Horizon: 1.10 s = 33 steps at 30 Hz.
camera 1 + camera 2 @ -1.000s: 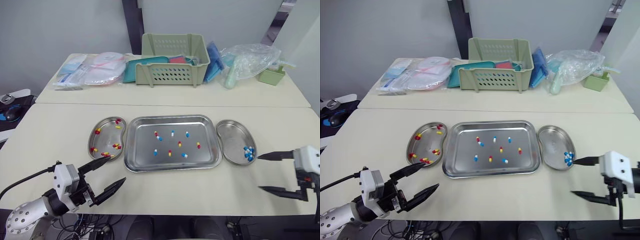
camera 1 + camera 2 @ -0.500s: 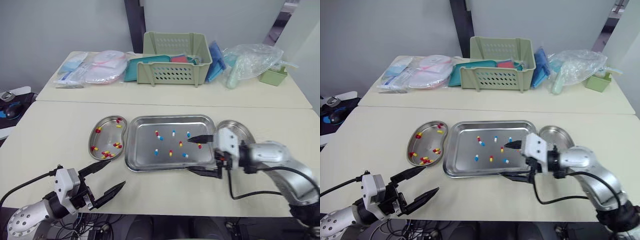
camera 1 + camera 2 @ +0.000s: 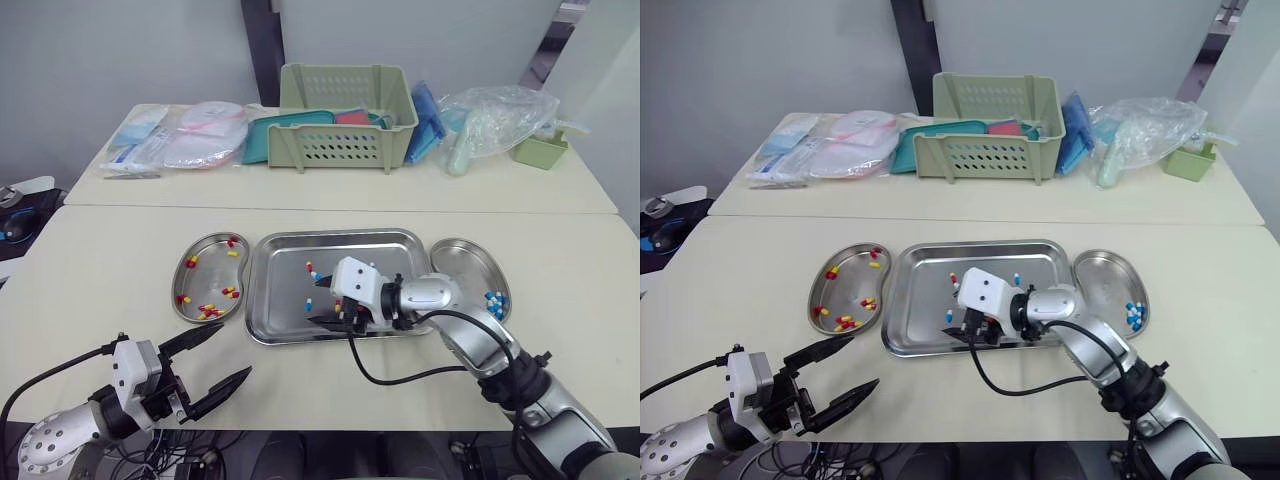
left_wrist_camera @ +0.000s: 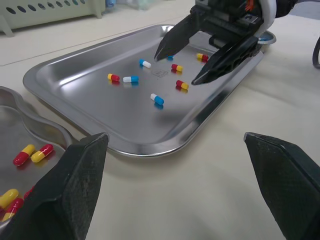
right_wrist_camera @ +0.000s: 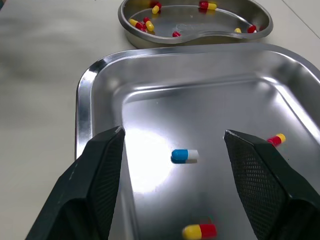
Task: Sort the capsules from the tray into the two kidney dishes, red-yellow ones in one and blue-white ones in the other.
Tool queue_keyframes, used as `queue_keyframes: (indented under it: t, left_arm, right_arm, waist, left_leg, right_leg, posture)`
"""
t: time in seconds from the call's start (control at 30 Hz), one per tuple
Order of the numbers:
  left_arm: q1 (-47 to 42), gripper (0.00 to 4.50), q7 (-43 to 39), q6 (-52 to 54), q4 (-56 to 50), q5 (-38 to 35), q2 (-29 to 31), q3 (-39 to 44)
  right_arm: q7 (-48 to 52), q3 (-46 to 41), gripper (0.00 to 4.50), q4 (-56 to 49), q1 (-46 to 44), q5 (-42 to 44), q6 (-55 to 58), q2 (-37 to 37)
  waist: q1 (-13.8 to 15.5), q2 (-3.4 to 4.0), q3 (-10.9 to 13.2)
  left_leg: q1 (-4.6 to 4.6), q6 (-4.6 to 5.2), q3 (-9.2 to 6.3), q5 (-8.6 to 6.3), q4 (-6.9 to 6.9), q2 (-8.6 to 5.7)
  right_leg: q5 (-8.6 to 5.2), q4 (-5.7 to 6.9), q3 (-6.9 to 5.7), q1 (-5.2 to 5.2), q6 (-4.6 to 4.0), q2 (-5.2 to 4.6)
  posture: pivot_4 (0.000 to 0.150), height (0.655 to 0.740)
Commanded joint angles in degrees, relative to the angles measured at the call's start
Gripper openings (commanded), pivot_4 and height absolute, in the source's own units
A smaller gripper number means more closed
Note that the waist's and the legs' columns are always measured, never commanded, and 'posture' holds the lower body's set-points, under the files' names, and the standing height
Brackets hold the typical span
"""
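A blue-white capsule [image 5: 185, 156] is seen lying flat on the floor of the tray [image 5: 84, 100], toward the tray's left end, with a red-yellow capsule [image 5: 200, 230] near it but not touching. It is judged to be very light, smooth and hard-shelled. It can be expected to skate or roll on the polished steel if nudged from one side only, and to dent or split if pinched hard. It would best be taken across its short width, at the seam where the two colours meet, with both fingers brought in together and only light pressure applied. The right gripper [image 5: 174, 132] is held low over the tray with its fingers partly open and nothing between them. The capsule appears to lie just ahead of the gap, not yet within it. The right dish [image 3: 465, 270], where a few blue-white capsules are already gathered, is set against the tray's far right end, so a carry across most of the tray is to be expected. The left dish [image 3: 208, 275], with the red-yellow ones, is set against the tray's left end. The left gripper [image 3: 235, 350] is seen low over the table [image 3: 100, 260] in front of that dish, wide open and empty.
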Motion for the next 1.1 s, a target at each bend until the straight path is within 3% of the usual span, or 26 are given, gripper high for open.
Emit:
queue_keyframes:
  t: [0.03, 0.83, 1.1]
  left_arm:
    - [0.37, 4.5, -0.7, -1.64, 0.14, 0.06, 0.28, 0.07]
    - [-0.21, 4.5, -1.04, -4.1, 2.33, 0.53, -0.42, -1.6]
    - [-0.29, 4.5, -1.21, -4.73, 3.22, 0.76, -0.2, -2.27]
  right_arm:
    - [-0.64, -0.08, 3.33, 2.19, -1.79, -1.42, 0.19, 1.68]
    - [-0.35, 0.57, 3.33, 10.8, -3.08, -5.01, 0.94, 7.22]
    - [0.22, 0.94, 1.14, 11.82, -3.12, -6.17, 0.52, 7.99]
  waist:
    - [-0.03, 0.01, 0.01]
    - [-0.95, 0.05, 0.03]
    - [-0.99, 0.05, 0.03]
  left_leg:
    - [0.0, 0.0, -0.02, 0.0, 0.0, 0.0]
    - [0.01, 0.0, -0.01, 0.0, -0.03, 0.01]
    - [0.02, 0.0, -0.01, 0.0, -0.04, 0.01]
  right_leg:
    - [0.0, 0.01, -0.01, -0.01, 0.0, 0.0]
    - [0.0, 0.04, 0.01, -0.06, 0.0, 0.01]
    - [0.0, 0.04, 0.02, -0.07, 0.0, 0.01]
  posture:
    - [0.15, 0.74]
    - [0.15, 0.74]
    - [0.15, 0.74]
